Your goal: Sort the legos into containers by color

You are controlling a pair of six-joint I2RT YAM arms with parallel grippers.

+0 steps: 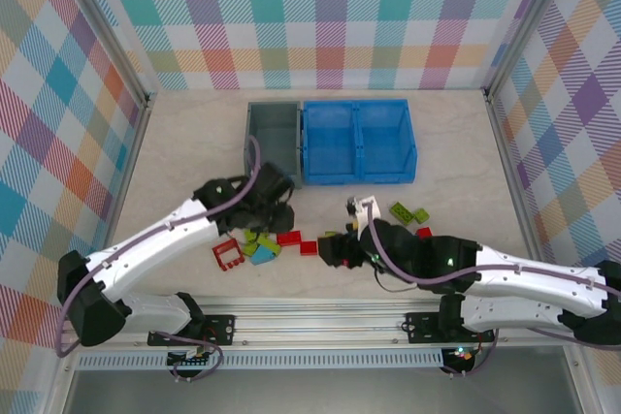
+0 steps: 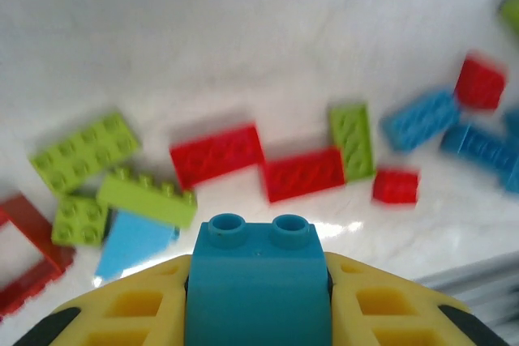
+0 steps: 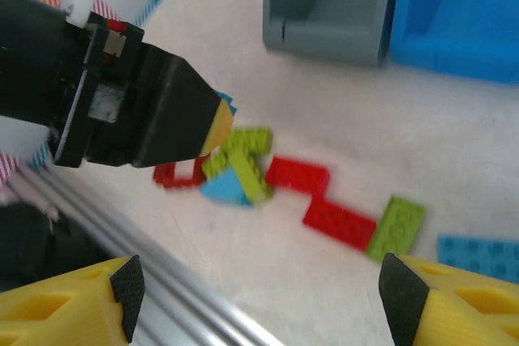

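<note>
A teal-blue two-stud lego (image 2: 258, 281) is clamped between the yellow fingers (image 2: 122, 305) of my left gripper (image 2: 258, 301), which hangs well above the table. That gripper (image 1: 262, 215) is over the left end of the scattered legos. Under it lie lime green bricks (image 2: 83, 151), red plates (image 2: 216, 153), blue plates (image 2: 422, 117) and a red open frame (image 2: 24, 249). My right gripper (image 3: 263, 297) is open above the table with nothing between its black pads (image 3: 127, 285); it (image 1: 332, 245) sits right of the red plates (image 1: 309, 246). The grey bin (image 1: 272, 138) and blue two-compartment bin (image 1: 359, 141) stand behind.
Green bricks (image 1: 400, 210) and a red one (image 1: 424, 232) lie right of my right gripper. The metal rail (image 1: 320, 322) runs along the near table edge. In the right wrist view the left gripper's black body (image 3: 122, 103) is close at the left, near the grey bin (image 3: 328, 6).
</note>
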